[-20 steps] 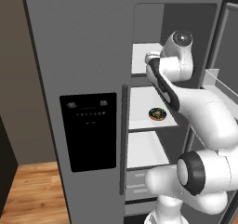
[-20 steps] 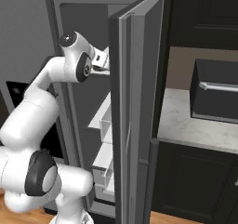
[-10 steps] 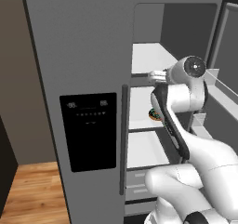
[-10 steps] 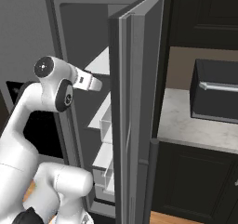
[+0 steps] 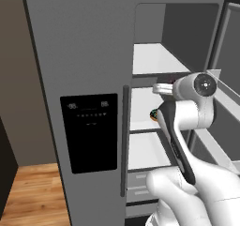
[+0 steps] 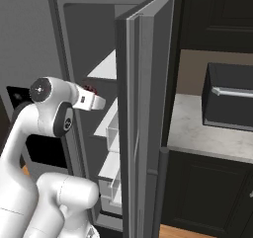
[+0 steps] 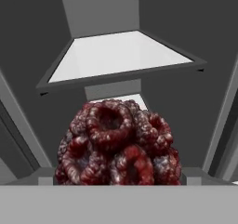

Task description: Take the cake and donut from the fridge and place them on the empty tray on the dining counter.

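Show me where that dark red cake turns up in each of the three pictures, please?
Left base view: hidden behind the arm's white wrist, right of centre.
Right base view: the cake is a small red spot at the arm's tip, left of centre, before the open fridge.
Hand view: large, at bottom centre.
Shared landmark: the fridge's white shelves.

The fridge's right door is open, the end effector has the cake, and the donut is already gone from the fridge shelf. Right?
Not quite: the donut is on the fridge's middle shelf, peeking out beside the arm in the left base view. The door is open, and the cake sits at the end effector.
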Robot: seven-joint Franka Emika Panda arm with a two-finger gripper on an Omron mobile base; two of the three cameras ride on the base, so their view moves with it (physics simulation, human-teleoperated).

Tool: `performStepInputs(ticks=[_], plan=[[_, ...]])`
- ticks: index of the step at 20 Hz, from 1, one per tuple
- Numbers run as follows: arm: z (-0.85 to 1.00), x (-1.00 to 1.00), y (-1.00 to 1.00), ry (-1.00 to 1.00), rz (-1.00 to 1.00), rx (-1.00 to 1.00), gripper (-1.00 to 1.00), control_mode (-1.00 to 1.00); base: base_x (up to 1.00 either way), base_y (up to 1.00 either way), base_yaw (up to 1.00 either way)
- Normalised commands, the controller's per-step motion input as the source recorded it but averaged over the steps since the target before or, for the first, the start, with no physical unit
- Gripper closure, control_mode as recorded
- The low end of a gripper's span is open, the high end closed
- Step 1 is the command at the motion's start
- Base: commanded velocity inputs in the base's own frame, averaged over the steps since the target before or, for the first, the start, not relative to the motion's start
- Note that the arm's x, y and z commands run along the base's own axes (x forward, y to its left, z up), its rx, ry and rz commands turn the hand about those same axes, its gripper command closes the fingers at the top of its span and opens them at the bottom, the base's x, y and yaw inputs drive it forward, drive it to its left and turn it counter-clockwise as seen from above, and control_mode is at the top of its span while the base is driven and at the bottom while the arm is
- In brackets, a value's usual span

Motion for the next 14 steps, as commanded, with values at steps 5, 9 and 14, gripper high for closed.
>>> performStepInputs(ticks=[5, 9, 14], plan=[[0.00, -0.12, 0.00, 0.00, 0.02, 0.00, 1.00, -1.00, 0.00, 0.00, 0.00], [0.00, -0.13, 0.00, 0.00, 0.03, 0.00, 1.00, -1.00, 0.00, 0.00, 0.00], [0.00, -0.14, 0.00, -0.01, 0.02, 0.01, 1.00, 1.00, -0.13, 0.00, 0.01]])
